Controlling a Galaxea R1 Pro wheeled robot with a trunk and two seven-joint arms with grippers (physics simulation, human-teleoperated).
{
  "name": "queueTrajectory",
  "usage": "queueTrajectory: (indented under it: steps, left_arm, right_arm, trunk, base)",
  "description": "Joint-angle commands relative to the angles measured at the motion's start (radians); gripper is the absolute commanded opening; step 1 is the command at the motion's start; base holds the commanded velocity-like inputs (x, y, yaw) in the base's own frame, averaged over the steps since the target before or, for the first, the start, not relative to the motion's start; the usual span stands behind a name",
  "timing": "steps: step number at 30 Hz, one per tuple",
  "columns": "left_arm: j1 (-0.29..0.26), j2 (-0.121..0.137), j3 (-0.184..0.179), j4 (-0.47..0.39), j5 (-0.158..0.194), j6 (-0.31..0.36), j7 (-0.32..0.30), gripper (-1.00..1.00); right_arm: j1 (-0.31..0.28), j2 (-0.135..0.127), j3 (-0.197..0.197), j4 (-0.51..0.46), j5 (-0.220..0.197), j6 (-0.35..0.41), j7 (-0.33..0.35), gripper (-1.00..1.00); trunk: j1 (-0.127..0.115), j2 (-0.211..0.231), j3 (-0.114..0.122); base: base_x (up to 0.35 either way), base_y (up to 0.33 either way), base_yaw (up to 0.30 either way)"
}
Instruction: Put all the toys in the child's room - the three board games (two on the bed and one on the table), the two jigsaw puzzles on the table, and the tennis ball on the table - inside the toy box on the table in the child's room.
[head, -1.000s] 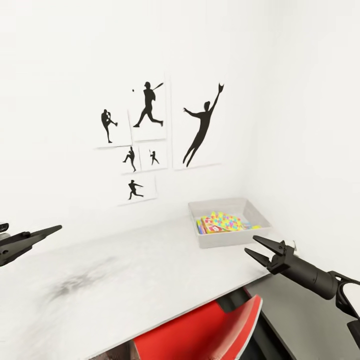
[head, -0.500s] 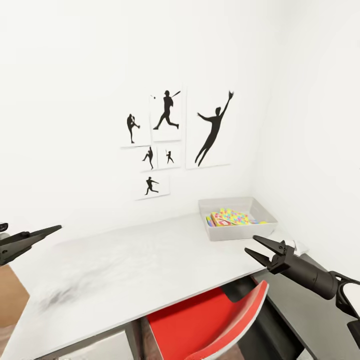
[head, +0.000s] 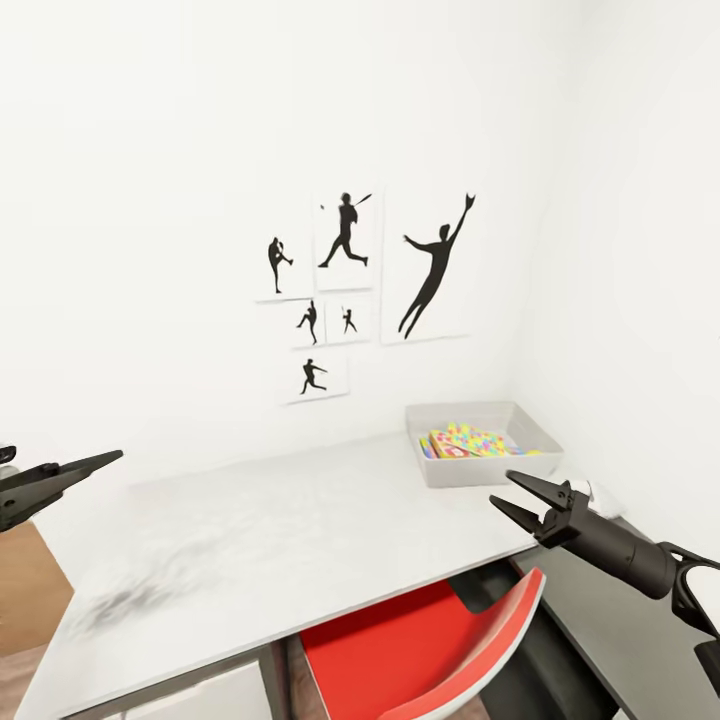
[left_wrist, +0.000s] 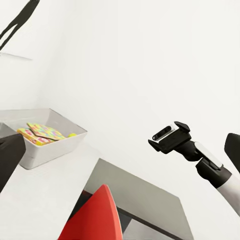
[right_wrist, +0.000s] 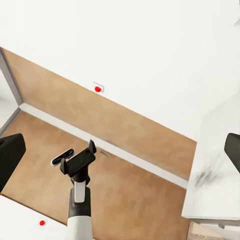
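The toy box stands at the table's far right corner by the wall. In it lie a multicoloured jigsaw puzzle and a flat box with red print; both also show in the left wrist view, puzzle inside toy box. My left gripper hangs open at the table's left end, holding nothing. My right gripper is open just off the table's near right corner, a little short of the toy box. The bed is out of view, and I cannot make out a tennis ball.
A red chair is tucked under the table's near edge. A dark grey surface lies low at the right under my right arm. Baseball silhouette pictures hang on the white wall. Wood floor shows past the table's left end.
The whole view has shifted: pictures, table and toy box slid right and shrank slightly, and more floor and chair show. Both grippers keep their places in the view, still open.
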Motion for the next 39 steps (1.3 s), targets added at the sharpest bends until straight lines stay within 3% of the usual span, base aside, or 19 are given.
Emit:
queueTrajectory:
  steps: [1,10,16,18,23,29,39]
  left_arm:
    - [-0.001,0.0,0.0,0.0,-0.001,0.011,-0.004,1.0]
    - [-0.001,-0.003,0.0,0.0,-0.001,0.011,-0.004,1.0]
    - [-0.001,-0.004,0.0,0.001,-0.001,0.011,-0.004,1.0]
    - [-0.001,-0.006,0.0,0.001,-0.001,0.011,-0.004,1.0]
    - [-0.001,-0.006,0.0,0.001,-0.001,0.011,-0.004,1.0]
    - [-0.001,-0.007,-0.001,0.001,-0.001,0.011,-0.004,1.0]
    - [-0.001,-0.008,-0.002,0.0,-0.001,0.01,-0.004,1.0]
  right_arm:
    - [-0.001,0.0,-0.001,0.0,0.009,0.003,0.009,1.0]
    - [-0.001,0.0,-0.002,0.007,0.017,0.003,0.007,1.0]
    - [-0.001,0.0,-0.002,0.032,0.115,-0.05,0.016,1.0]
    - [-0.001,0.001,-0.002,0.041,0.134,-0.088,0.05,1.0]
    - [0.001,0.014,-0.002,0.114,0.16,-0.128,0.207,1.0]
    - [0.001,0.017,-0.006,0.183,0.179,-0.191,0.306,1.0]
    - [0.001,0.021,-0.003,0.216,0.179,-0.203,0.338,1.0]
  trunk:
    - [0.001,-0.001,0.001]
    - [0.001,-0.001,0.016]
    - [0.001,-0.001,0.026]
    - [0.001,-0.001,0.029]
    - [0.001,-0.001,0.037]
    - [0.001,-0.001,0.047]
    - [0.001,-0.001,0.058]
  base:
    - [0.0,0.0,0.074]
    - [0.0,0.0,0.074]
    - [0.0,0.0,0.074]
    - [0.0,0.0,0.074]
    - [0.0,0.0,0.074]
    - [0.0,0.0,0.076]
    - [0.0,0.0,-0.063]
